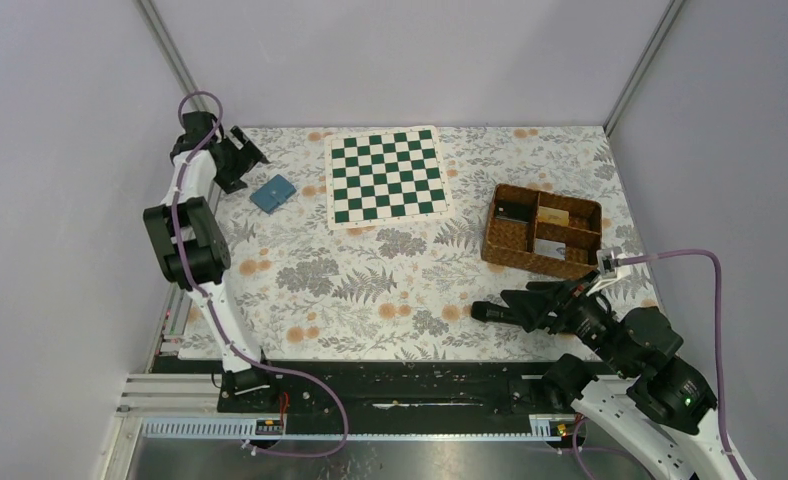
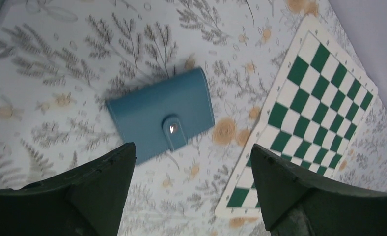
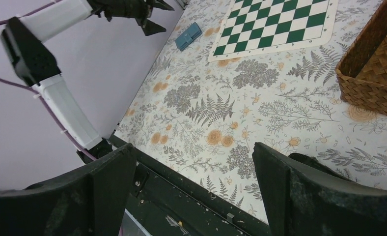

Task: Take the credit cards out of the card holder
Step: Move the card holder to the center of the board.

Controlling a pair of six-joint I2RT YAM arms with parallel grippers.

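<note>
The card holder (image 1: 273,193) is a small blue folder lying shut on the floral cloth at the back left. In the left wrist view the card holder (image 2: 159,110) has its snap tab fastened. What look like the credit cards show in the wicker basket. My left gripper (image 1: 253,165) hovers just left of and above the holder, open and empty (image 2: 192,147), with the holder just ahead of the gap between its fingers. My right gripper (image 1: 500,302) is open and empty (image 3: 194,147), raised at the near right, far from the holder (image 3: 188,36).
A green-and-white chequered board (image 1: 388,175) lies right of the holder. A brown wicker basket (image 1: 497,250) with compartments stands at the right and holds a few small items, one tan. Walls close the left, back and right sides.
</note>
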